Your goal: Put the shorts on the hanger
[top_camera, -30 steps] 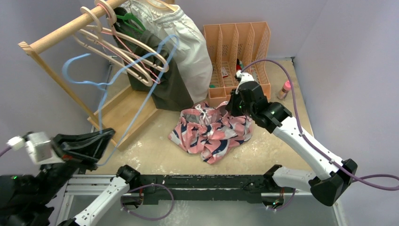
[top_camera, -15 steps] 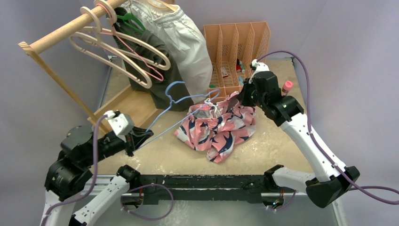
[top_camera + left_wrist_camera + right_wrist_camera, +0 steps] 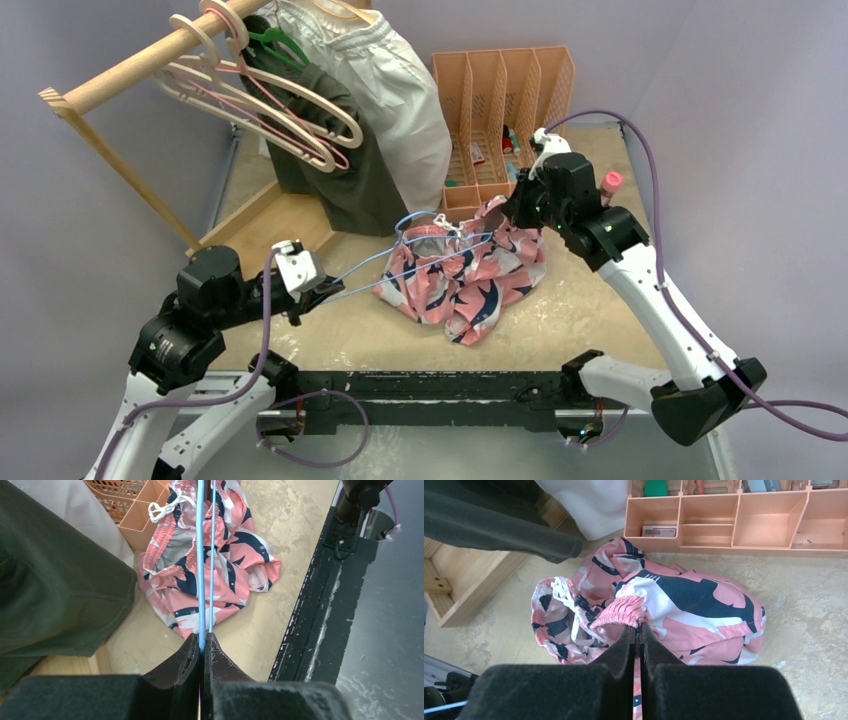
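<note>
My left gripper (image 3: 203, 641) clamps the thin, springy hanger (image 3: 201, 580) over the shorts (image 3: 694, 605) on the table (image 3: 585, 310). My right gripper (image 3: 638, 629) pinches their waistband (image 3: 621, 611); the cloth is soft, light and will sag, so this edge seems the best hold.

The shorts (image 3: 460, 280) lie in a heap at the middle of the surface (image 3: 560, 320), just in front of the slotted organiser (image 3: 500, 90) that stands at the back. Left of the organiser, two garments (image 3: 350, 190) hang from the rack (image 3: 130, 70). The rack's rail also carries spare hangers (image 3: 260, 110), and its base (image 3: 265, 235) sits at the back left. A small bottle (image 3: 608, 183) stands right of the organiser. The hanger (image 3: 200, 555) stretches from the left fingers (image 3: 203, 644), at the front left, across to the shorts, its far end over their waistband. The right fingers (image 3: 638, 630) pinch the waistband at its back right, near the organiser.
</note>
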Action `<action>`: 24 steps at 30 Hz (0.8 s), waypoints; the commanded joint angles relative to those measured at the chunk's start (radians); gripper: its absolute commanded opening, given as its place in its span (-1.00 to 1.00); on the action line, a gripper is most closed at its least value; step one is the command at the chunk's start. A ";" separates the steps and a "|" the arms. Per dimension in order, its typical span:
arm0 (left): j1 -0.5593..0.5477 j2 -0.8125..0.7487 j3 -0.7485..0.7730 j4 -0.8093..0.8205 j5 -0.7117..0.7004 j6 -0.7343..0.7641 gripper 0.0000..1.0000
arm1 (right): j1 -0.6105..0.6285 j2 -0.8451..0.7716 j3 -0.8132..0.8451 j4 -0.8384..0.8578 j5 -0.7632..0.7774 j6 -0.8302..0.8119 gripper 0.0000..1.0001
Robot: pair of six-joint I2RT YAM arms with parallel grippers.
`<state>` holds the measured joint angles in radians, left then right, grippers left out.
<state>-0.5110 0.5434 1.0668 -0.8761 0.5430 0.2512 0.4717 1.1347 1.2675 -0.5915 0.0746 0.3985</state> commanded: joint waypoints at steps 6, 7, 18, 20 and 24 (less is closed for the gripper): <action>0.003 0.033 -0.026 0.130 -0.038 0.077 -1.00 | -0.003 -0.066 -0.044 0.060 -0.116 -0.041 -1.00; 0.003 0.029 -0.034 0.150 -0.038 0.076 -1.00 | -0.003 -0.069 -0.048 0.060 -0.121 -0.040 -1.00; 0.003 0.025 -0.074 0.207 -0.095 0.100 -1.00 | -0.003 -0.077 -0.035 -0.001 -0.047 -0.027 -1.00; 0.003 0.016 -0.063 0.196 -0.112 0.106 -1.00 | -0.003 -0.075 -0.040 -0.034 0.041 -0.014 -1.00; 0.003 0.001 -0.035 0.177 -0.116 0.105 -1.00 | -0.002 -0.074 -0.053 -0.041 0.038 -0.011 -1.00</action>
<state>-0.5110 0.5648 0.9871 -0.7414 0.4488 0.3340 0.4709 1.0725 1.2125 -0.6209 0.0658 0.3809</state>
